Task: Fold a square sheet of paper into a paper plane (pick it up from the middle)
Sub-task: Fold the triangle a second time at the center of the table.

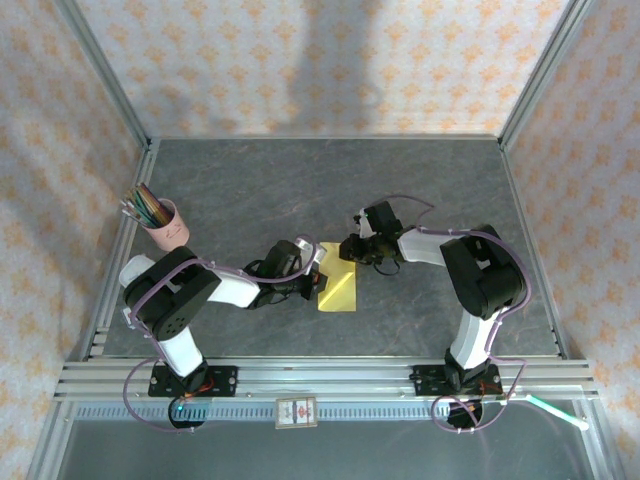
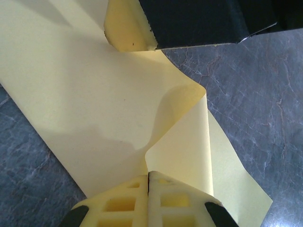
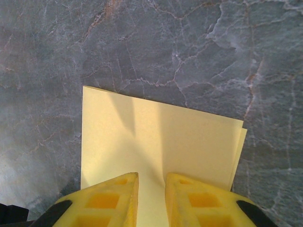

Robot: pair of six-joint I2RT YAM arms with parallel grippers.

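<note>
The left gripper [image 2: 148, 188] has its two yellow fingers pressed tight together with no gap, and a raised flap of the square sheet of paper [image 2: 90, 104] runs straight into the seam between them, so it is pinching the paper. From that pinch the flap lifts off the rest of the sheet in a soft curl, its free edge bowing up and over to the right, while the larger part of the sheet lies flat on the table [image 2: 265, 94] to the left and beyond. The right gripper [image 3: 151, 184] has its fingers narrowly apart, both tips on or just above the flat paper with a strip of yellow showing in the gap; nothing is clamped between them. In the right wrist view the sheet has a straight far edge and two layers showing at its right side, one slightly offset from the other. In the left wrist view one right finger [image 2: 127, 29] sits on the far part of the sheet, with the gripper's black body behind it. From above, the paper lies near the middle of the dark grey table, slightly toward the near side, with the left gripper at its left edge and the right gripper at its far end. Well apart, at the left edge of the table, stands a pink cup [image 1: 170, 230] holding coloured pencils [image 1: 146, 205].
</note>
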